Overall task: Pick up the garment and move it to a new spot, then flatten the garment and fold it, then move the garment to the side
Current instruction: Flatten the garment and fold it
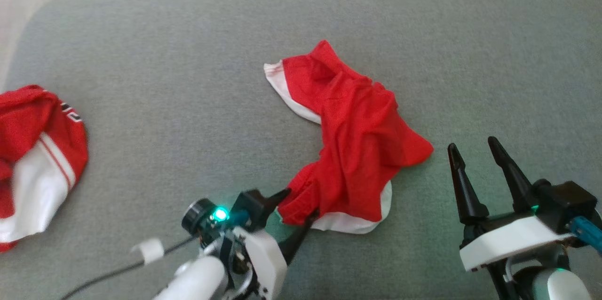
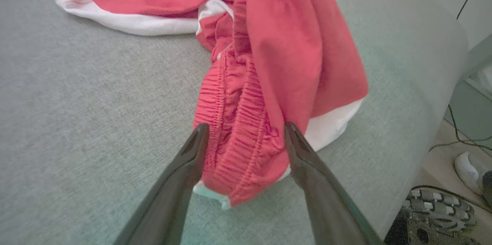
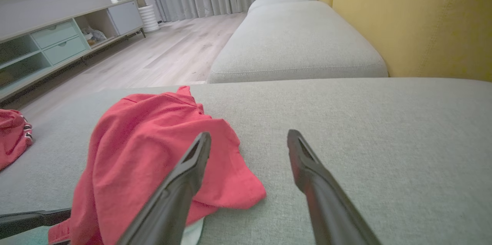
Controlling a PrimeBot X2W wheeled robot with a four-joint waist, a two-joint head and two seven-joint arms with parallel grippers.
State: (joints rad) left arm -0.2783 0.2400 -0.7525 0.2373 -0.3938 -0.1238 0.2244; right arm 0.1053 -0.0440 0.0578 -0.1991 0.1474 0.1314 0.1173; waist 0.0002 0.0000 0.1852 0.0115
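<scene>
Start nearest you. Your left gripper [image 1: 301, 202] sits low in the head view with its two fingers spread wide. The gathered waistband [image 2: 238, 137] of the garment [image 1: 357, 140] lies right in the gap between them, with nothing clamped yet. In the left wrist view the ribbed red band fills the space from one finger to the other. Whether either pad already presses the cloth, I cannot tell. Your next move turns on this relation: the near end of the cloth is inside the left jaws, so closing there looks like the way to take hold. The left arm is clearly the nearer one.

From that gripper the garment runs away towards 12 to 1 o'clock, its long axis near-to-far across the grey cushion [image 1: 188, 55]. It is crumpled and doubled over itself, with white trim at the near edge and again at the far tip around 11 o'clock. A lift from the waistband would probably let the rest trail below.

Your right gripper [image 1: 472, 145] stands at 3 o'clock from the heap, fingers equally wide and empty, apart from the cloth. The closest red corner lies at its 9 o'clock. Farther off, at 9 o'clock of the head view, a second red-and-white garment [image 1: 37, 159] lies bunched at the cushion's edge — well apart, so leave it.
</scene>
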